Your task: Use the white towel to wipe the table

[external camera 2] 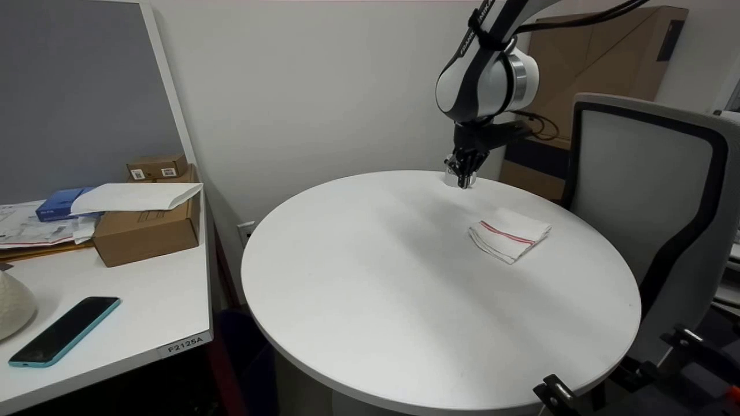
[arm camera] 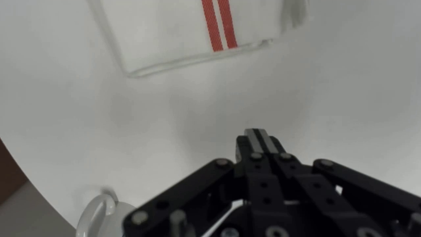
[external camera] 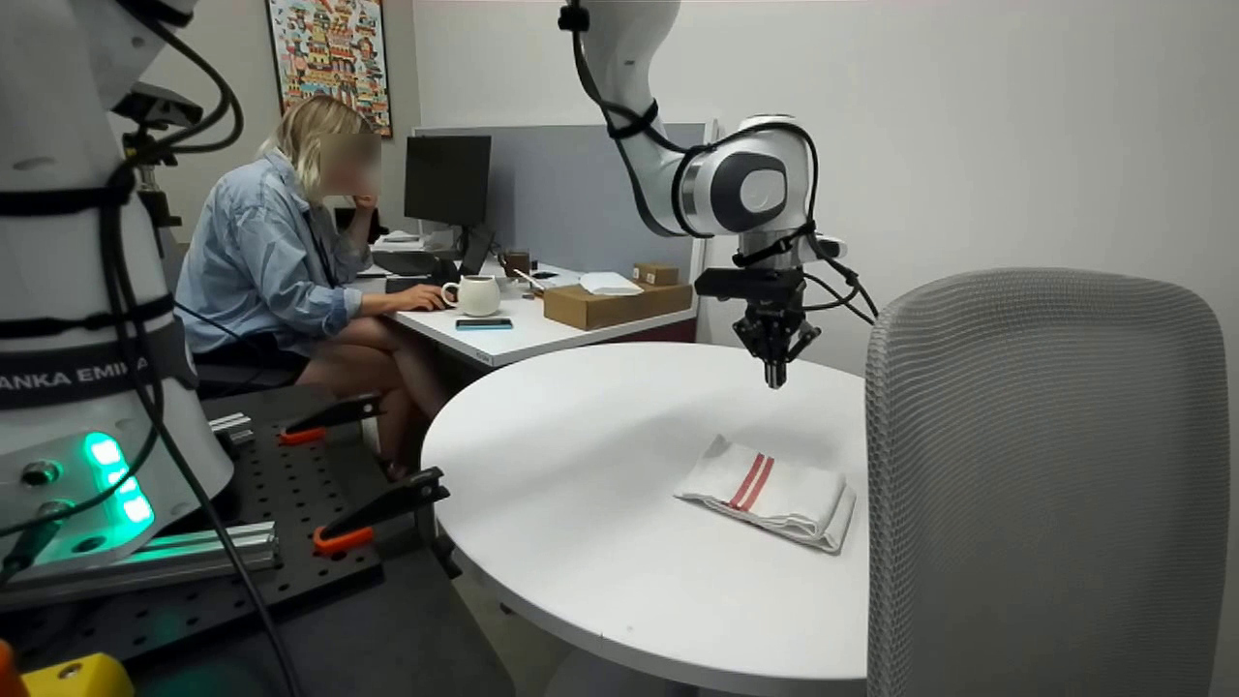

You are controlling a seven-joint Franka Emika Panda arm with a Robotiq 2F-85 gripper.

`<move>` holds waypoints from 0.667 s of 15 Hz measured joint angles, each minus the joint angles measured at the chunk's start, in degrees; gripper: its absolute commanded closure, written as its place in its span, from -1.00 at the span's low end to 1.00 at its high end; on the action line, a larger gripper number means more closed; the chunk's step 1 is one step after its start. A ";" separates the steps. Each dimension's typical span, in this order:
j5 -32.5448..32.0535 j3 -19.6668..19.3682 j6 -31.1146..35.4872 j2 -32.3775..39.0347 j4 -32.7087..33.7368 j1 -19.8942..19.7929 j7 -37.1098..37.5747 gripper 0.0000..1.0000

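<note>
I have the white towel [external camera: 774, 494] lying folded on the table [external camera 2: 347, 277], right of centre in both exterior views, its double red stripe facing up. In an exterior view the longest run of glossy white top goes from the towel toward the left and lower left, out to the curved rim; on the right the rim is much nearer, and a grey chair [external camera 2: 636, 190] stands beside it. My wrist view puts the towel along the top of the frame and the gripper [arm camera: 261, 141] at lower right, the two apart, with white tabletop between them. The jaws are pressed together, fingertips side by side. A white handled cup [arm camera: 123, 214] shows at the lower left, just inside the rim. My arm [external camera: 755, 184] hangs in from the upper edge of both exterior views, bent at the wrist, the gripper pointing down over the tabletop
</note>
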 measured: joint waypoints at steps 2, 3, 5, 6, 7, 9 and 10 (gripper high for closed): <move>0.09 0.07 -2.48 -3.21 -3.42 -0.39 -0.03 0.98; 0.19 0.11 -3.64 -5.27 -5.38 -0.43 -0.04 0.98; 0.51 0.21 -5.82 -10.21 -9.70 -0.41 -0.04 0.98; 0.53 0.19 -6.80 -12.99 -11.97 -0.36 -0.02 0.98; 0.53 0.19 -7.74 -15.95 -14.41 -0.28 -0.01 0.99; 0.03 -0.08 -9.63 -21.91 -19.65 0.42 0.45 0.99; -0.40 -0.18 -10.46 -24.76 -22.45 1.07 0.95 0.99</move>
